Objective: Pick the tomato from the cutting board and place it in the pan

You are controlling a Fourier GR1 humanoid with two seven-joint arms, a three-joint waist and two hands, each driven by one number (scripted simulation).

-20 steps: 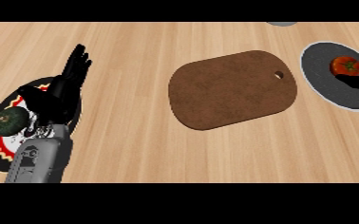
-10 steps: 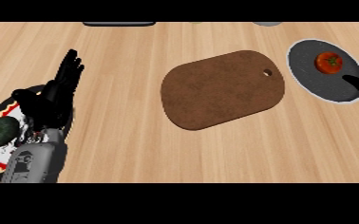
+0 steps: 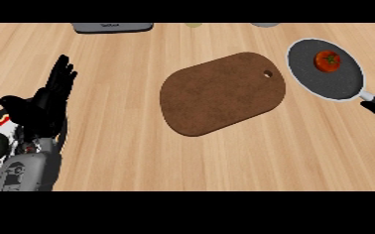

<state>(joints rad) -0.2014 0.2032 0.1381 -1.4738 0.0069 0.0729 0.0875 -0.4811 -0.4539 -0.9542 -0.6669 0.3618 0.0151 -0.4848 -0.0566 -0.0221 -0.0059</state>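
Observation:
The red tomato point(image 3: 327, 61) lies inside the dark pan point(image 3: 311, 78) at the right edge of the head view. A brown cutting board point(image 3: 222, 91) with a small hole near one corner lies bare in the middle of the wooden counter. My left hand point(image 3: 45, 106) stands at the left edge, fingers straight and pointing up, open and holding nothing. It is far from both the board and the pan. Only a fingertip of my right hand shows, at the right edge.
A grey flat object point(image 3: 112, 27) sits at the counter's far edge, with a pale round thing point(image 3: 193, 25) and a grey one point(image 3: 265, 25) cut off beside it. A white and red object point(image 3: 4, 131) lies partly hidden under my left hand.
The view has shifted, so the board and pan now sit further left. The plate under my left hand is now mostly out of sight. The tomato stays in the pan.

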